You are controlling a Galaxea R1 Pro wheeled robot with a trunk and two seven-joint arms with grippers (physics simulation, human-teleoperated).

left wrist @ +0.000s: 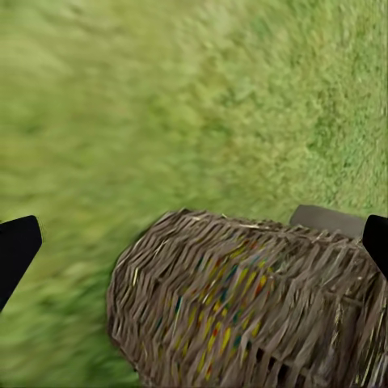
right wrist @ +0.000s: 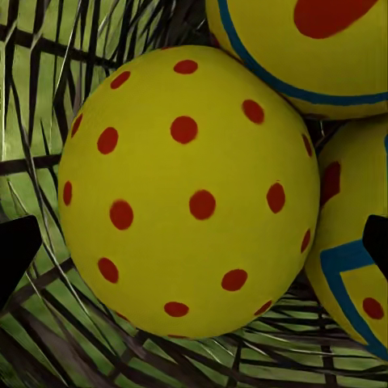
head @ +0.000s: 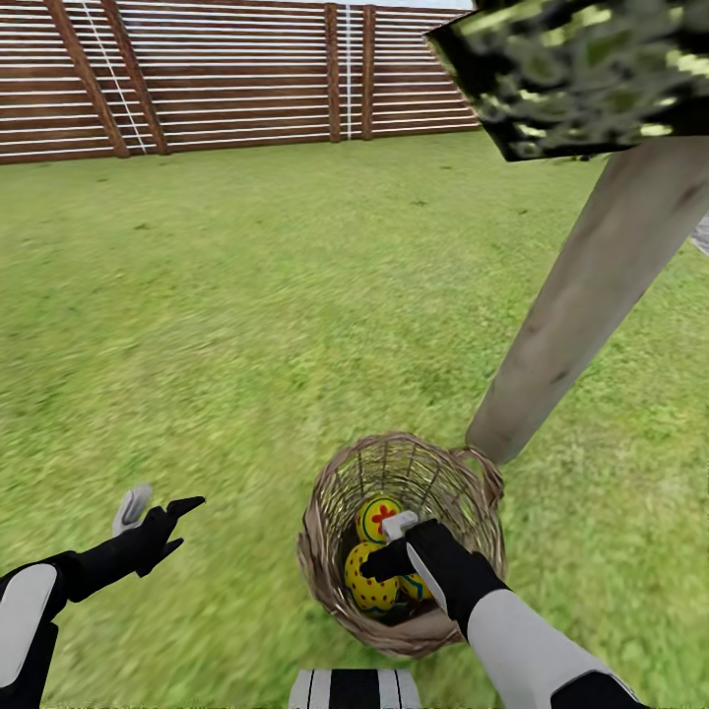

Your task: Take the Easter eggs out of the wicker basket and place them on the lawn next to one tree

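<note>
While all three Easter eggs lie inside the wicker basket point(head: 402, 542), the right gripper point(head: 397, 544) reaches down through the basket's open mouth, its fingers spread and holding nothing. The basket stands on the lawn point(head: 246, 315) with its far rim just beside the foot of the tree point(head: 591, 305), whose pale trunk leans up toward a dark mottled leaf panel point(head: 581, 74). A wooden fence point(head: 236, 79) closes the far edge of the lawn.

In the right wrist view the dotted egg point(right wrist: 190, 190) sits squarely between the two dark fingertips point(right wrist: 18, 250), with the flower egg point(right wrist: 307, 48) and the zigzag egg point(right wrist: 356, 267) pressed against its far side. The weave of the basket wall shows behind and beneath them.

The left gripper point(head: 158, 517) hangs over bare grass well apart from the basket, fingers parted and empty; its wrist camera looks at the basket's outer wall point(left wrist: 242, 299).

Handling judgement: each egg looks rigid, smooth and glossy, probably light, so it is likely to squirt out of a pinch placed off its widest part. The fair hold is across the dotted egg's middle, fingers on opposite sides. Room for the far finger appears tight, though the close view makes the gap between neighbouring eggs hard to gauge. The basket itself seems light and may tip or slide if nudged.
</note>
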